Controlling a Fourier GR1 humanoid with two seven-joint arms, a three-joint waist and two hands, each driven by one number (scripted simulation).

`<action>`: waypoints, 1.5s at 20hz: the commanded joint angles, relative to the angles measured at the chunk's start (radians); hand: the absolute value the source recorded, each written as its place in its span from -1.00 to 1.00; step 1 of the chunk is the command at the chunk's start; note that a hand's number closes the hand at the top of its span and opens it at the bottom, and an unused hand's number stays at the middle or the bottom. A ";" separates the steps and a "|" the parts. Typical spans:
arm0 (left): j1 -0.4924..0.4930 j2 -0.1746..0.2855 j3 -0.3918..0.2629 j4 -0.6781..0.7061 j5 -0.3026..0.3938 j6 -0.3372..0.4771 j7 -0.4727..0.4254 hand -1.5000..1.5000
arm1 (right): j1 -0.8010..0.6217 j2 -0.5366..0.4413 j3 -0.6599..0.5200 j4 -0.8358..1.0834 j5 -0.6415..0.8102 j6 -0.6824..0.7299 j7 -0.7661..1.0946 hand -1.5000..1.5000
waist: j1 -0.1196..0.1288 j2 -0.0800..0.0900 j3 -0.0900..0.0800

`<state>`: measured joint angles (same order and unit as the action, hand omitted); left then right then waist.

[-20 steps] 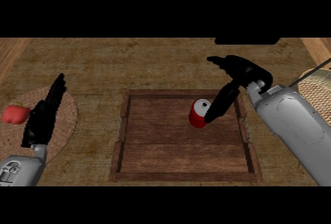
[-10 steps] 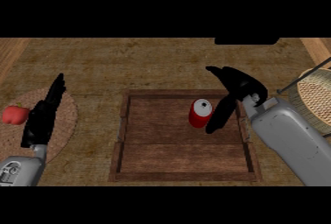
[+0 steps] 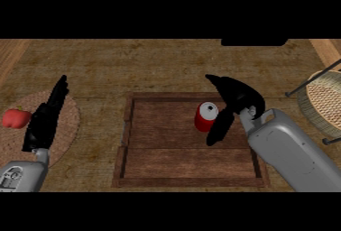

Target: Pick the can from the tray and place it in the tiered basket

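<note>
Presently, straight, spread fingers (image 3: 218, 131) of the black right hand (image 3: 236, 97) hang just right of the red cylindrical metal can (image 3: 205, 117), gripping nothing. The can stands in the brown wooden tray (image 3: 180, 162), toward its far right part. The woven wicker tiered basket (image 3: 326, 101) sits at the right edge. The black left hand (image 3: 45, 122), fingers straight, rests over the round woven mat (image 3: 72, 126).

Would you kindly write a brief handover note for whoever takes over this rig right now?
Left hand: open, resting above the round mat at the left.
Right hand: open, fingers straight beside the can, on its right; no grasp visible.
Can: upright in the tray.
Tiered basket: at the right edge.
Done: right hand is at the can.
Left: grasp, lift, place in basket.
</note>
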<state>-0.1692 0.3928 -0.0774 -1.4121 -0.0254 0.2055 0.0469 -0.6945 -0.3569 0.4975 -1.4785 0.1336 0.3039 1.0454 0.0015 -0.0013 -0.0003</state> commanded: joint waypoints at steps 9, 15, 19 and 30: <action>0.017 -0.043 0.018 -0.028 -0.040 -0.013 0.012 0.00 | 0.010 0.109 -0.035 0.149 0.097 0.035 0.041 -1.00 | 0.006 0.002 0.000; -0.011 -0.082 0.003 -0.030 -0.081 -0.012 0.050 0.00 | 0.022 0.118 -0.085 0.163 0.116 0.079 0.005 -1.00 | 0.001 0.002 0.000; 0.046 -0.061 0.031 -0.108 -0.079 -0.035 0.055 0.00 | 0.053 0.204 -0.054 0.240 0.194 0.027 -0.038 -1.00 | 0.007 0.001 0.000; 0.019 -0.101 0.055 -0.035 -0.119 -0.040 0.024 0.00 | 0.084 0.256 -0.072 0.287 0.169 0.183 -0.115 1.00 | 0.004 0.002 0.000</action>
<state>-0.1477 0.3060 -0.0189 -1.4584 -0.1255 0.1556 0.0749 -0.6174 -0.1484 0.3923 -1.2288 0.3262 0.4020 0.9331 0.0007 -0.0061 -0.0037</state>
